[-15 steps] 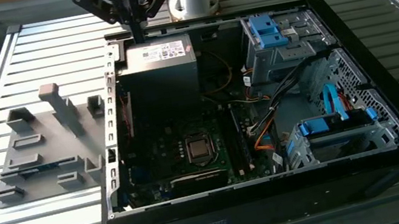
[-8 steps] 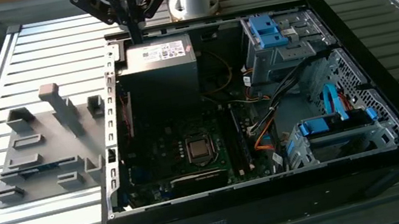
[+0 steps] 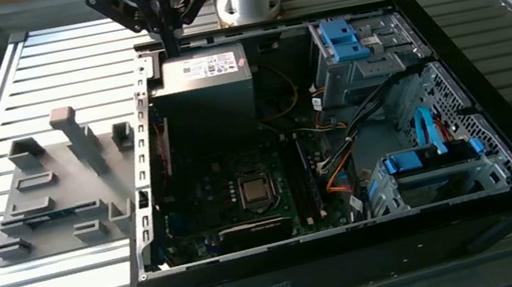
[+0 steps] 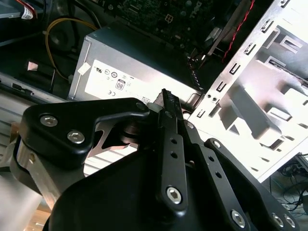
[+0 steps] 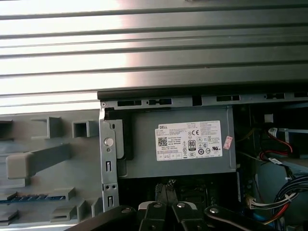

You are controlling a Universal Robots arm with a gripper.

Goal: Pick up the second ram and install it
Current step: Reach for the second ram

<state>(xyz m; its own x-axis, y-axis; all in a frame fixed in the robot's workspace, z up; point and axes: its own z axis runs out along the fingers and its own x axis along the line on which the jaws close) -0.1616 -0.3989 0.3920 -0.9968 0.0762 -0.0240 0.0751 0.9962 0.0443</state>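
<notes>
With the gripper (image 3: 172, 46) over the power supply (image 3: 206, 69) and its fingers (image 4: 171, 130) clenched empty, any descent onto the second ram (image 5: 33, 197), in the grey tray beside the case, would likely strike rather than straddle it.

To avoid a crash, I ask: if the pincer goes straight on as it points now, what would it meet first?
Probably the power supply, right beneath the pincer in the exterior view; depth is unclear, so perhaps the case rim instead.

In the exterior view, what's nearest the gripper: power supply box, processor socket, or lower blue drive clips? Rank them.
1. Power supply box, just by the gripper.
2. Processor socket, mid-motherboard.
3. Lower blue drive clips, at the exterior view's right.
</notes>
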